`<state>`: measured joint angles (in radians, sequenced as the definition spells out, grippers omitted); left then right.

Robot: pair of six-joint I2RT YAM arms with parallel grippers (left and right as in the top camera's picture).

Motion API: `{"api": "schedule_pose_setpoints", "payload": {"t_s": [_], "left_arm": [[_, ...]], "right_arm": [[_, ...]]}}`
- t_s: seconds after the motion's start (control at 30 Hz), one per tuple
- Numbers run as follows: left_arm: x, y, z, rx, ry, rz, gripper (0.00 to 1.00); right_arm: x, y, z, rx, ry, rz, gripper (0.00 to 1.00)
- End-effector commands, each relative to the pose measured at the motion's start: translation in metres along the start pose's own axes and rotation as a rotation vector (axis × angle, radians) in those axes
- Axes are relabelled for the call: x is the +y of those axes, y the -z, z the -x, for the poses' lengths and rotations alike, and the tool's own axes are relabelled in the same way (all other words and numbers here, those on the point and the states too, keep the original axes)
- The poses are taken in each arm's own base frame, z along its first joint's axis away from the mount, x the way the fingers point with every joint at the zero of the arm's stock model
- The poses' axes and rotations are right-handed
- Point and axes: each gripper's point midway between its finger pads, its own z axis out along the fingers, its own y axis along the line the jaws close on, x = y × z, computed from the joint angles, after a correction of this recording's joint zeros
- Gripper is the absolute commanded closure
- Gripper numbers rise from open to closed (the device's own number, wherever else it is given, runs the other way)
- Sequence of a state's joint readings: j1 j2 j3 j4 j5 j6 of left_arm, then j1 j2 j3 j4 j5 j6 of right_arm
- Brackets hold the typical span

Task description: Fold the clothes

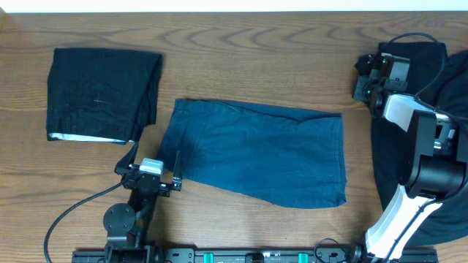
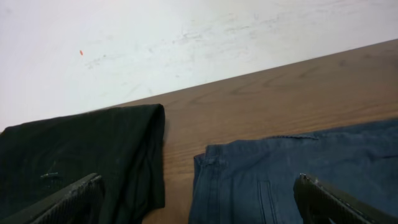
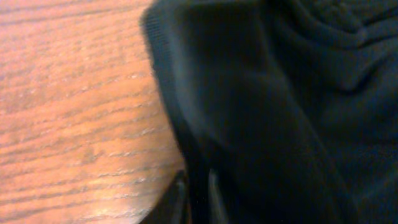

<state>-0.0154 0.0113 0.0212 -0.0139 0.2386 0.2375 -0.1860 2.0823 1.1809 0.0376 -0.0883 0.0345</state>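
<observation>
**Wide-open left gripper (image 1: 156,157) waits at the shorts while the right gripper (image 1: 362,79) is low at the heap**

At the near left of the table (image 1: 292,66) the left gripper hangs with its jaws spread as far as they go, holding nothing, just off the near-left corner of the denim-blue shorts (image 1: 256,153). The shorts lie flat in the middle of the table as a broad rectangle, with seams showing in the left wrist view. To their far left, apart from them, lies a folded black garment (image 1: 102,91), squared off and seemingly done.

The right gripper is down at the far right, at the left edge of a heap of black garments (image 1: 455,84) along the right side of the table. In the right wrist view its fingertips stand close together at a hem of black cloth. Whether they pinch that hem or merely touch it I cannot tell.

As I judge it, one piece is finished and the shorts are laid out for a further fold or for setting aside. The right arm is busy at the heap, not at the shorts. If the shorts come next, the left gripper must drop onto the near-left corner, nip the cloth and carry it across towards the right edge. The right gripper should take a matching corner so the fold falls square, since soft denim this wide will likely sag and skew if lifted by one corner alone
</observation>
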Motion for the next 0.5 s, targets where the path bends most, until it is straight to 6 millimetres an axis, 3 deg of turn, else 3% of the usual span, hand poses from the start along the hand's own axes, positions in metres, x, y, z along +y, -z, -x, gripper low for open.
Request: {"api": "schedule_pose_setpoints", "payload": {"t_s": [0.0,0.03,0.13,0.23,0.33,0.47], "left_arm": [[-0.005,-0.001,-0.015,0.045,-0.004,-0.023,0.02],[-0.005,-0.001,-0.015,0.045,-0.004,-0.023,0.02],[-0.005,-0.001,-0.015,0.045,-0.004,-0.023,0.02],[-0.005,-0.001,-0.015,0.045,-0.004,-0.023,0.02],[-0.005,-0.001,-0.016,0.046,-0.004,-0.023,0.02],[-0.005,-0.001,-0.016,0.047,-0.004,-0.023,0.02]], "right_arm": [[0.0,0.002,0.016,-0.016,-0.006,0.044,0.76],[0.004,0.011,0.034,-0.039,-0.004,0.06,0.7],[0.008,0.038,0.065,-0.064,0.0,0.063,0.63],[0.012,0.075,0.088,-0.068,0.0,0.063,0.51],[0.015,0.113,0.091,-0.035,-0.005,0.061,0.49],[0.02,0.164,0.065,0.08,-0.059,0.057,0.53]]}}
